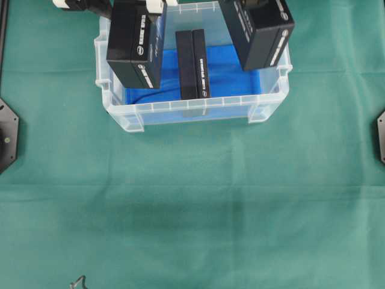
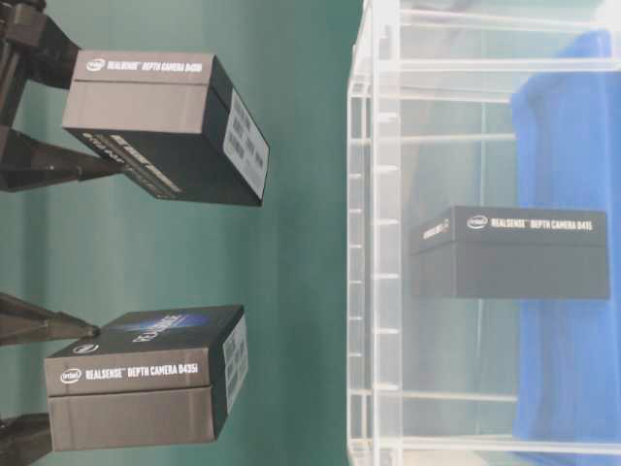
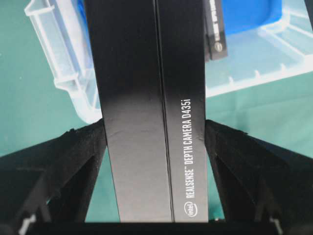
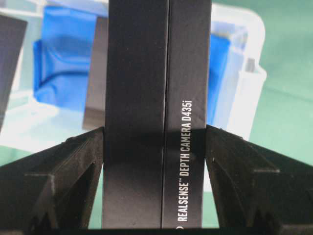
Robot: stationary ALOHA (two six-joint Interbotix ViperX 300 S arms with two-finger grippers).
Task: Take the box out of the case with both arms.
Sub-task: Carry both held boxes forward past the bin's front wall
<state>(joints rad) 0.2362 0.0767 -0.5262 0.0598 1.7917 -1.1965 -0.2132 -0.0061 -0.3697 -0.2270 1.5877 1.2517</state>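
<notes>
Each claw is clamped across the broad faces of a black RealSense camera box: the left claw [image 3: 156, 142] holds the left box [image 1: 135, 45], the right claw [image 4: 156, 142] the right box [image 1: 258, 30], both lifted above the clear case [image 1: 180, 114]. These look light, stiff and smooth-sided, so squeeze gently. Only the table-level view shows their clearance; a third box [image 1: 194, 63] remains inside.

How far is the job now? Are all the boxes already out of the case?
Not all. Two boxes are lifted out: the left gripper is shut on the left box, the right gripper on the right box, both above the case. The middle box stands inside on the blue sheet. Neither held box is set down yet.
</notes>
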